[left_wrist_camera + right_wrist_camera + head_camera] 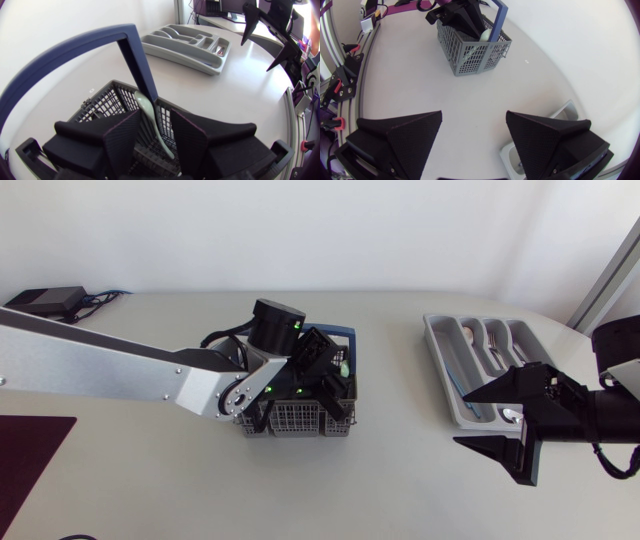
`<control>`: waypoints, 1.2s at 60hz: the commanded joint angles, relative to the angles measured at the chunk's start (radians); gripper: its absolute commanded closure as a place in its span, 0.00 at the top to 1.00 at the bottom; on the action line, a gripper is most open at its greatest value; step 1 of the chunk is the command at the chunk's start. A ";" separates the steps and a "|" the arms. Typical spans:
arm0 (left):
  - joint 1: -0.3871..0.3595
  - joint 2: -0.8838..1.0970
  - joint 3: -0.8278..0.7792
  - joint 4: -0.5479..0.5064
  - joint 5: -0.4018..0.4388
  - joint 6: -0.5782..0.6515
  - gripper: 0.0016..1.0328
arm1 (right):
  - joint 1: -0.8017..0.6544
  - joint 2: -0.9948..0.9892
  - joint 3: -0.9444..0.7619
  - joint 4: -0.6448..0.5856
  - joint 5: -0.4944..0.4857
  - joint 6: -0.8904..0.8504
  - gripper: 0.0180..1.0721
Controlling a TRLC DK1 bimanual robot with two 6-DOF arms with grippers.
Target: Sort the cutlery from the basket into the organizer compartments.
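On the table, the grey organizer lies well right of the basket. Right hand: open, well right of the basket, beside the organizer. Left hand: open inside the basket, a pale spoon between its fingers.

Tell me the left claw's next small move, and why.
Probably close the left claw on the pale spoon. The spoon stands in the basket between the claw's two fingers, and a gap seems to show on each side, so it looks not yet gripped; lifting now would likely leave it behind.
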 commanded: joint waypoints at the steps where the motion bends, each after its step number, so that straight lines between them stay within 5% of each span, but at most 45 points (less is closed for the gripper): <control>1: -0.005 0.016 0.040 0.007 0.010 -0.030 0.35 | -0.003 -0.010 -0.026 0.006 -0.004 0.002 0.87; 38: -0.017 0.069 0.088 -0.033 -0.035 -0.048 0.23 | 0.002 -0.028 -0.035 0.000 -0.004 0.002 0.87; 72: -0.006 0.074 0.097 -0.039 -0.026 -0.077 0.03 | 0.011 -0.060 -0.050 -0.006 -0.002 0.004 0.87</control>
